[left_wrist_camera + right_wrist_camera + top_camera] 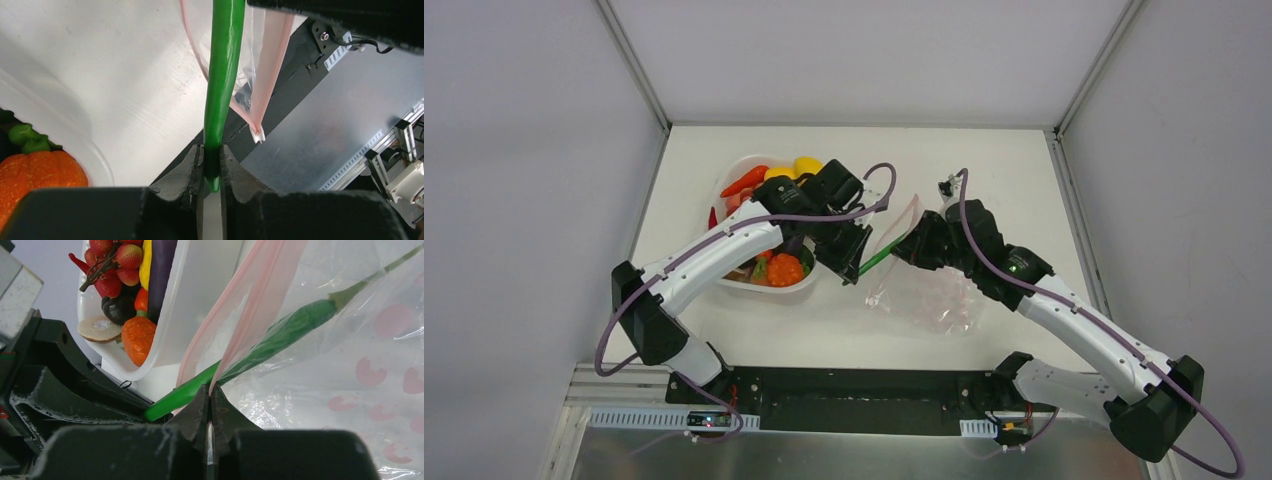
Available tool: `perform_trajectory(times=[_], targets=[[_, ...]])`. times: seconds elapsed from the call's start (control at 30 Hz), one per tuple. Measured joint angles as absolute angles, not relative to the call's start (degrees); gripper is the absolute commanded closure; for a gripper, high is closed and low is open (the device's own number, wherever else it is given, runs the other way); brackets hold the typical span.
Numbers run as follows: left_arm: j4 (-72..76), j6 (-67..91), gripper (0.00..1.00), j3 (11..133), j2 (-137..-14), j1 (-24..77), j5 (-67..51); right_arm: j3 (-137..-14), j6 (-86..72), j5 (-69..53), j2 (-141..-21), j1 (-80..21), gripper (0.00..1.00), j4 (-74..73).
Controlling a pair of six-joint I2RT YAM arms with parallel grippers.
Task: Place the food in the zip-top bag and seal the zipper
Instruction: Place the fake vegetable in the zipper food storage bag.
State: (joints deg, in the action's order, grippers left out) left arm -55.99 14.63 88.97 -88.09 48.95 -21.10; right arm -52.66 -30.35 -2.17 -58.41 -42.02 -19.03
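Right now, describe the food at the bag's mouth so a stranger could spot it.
Mid-table, between the white tub and the clear zip-top bag. A long green chili pepper bridges them, held in the left jaws, stem end inside the bag. Nothing else is both slim and all green.

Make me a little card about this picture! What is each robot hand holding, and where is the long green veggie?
left gripper: shut on one end of the green chili
right gripper: shut on the zip-top bag at its pink zipper
green chili: far end poked into the bag's mouth
zipper: open, not sealed
white tub: beside the bag, holds other toy food
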Motion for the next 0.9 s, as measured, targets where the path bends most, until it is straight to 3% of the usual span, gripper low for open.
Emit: perform_trajectory(times=[0.57, 0.9], targets=[[-69.6, 7.8, 1.00, 99.3, -95.5, 50.3, -23.0, -52.2, -20.4, -7.7, -54.3, -42.3, 1.00, -17.5], [-69.5, 8.7, 0.89, 105.2, -98.7, 50.3, -24.1, -47.7, -18.8, -10.4, -51.4, -43.2, 1.00, -13.2]])
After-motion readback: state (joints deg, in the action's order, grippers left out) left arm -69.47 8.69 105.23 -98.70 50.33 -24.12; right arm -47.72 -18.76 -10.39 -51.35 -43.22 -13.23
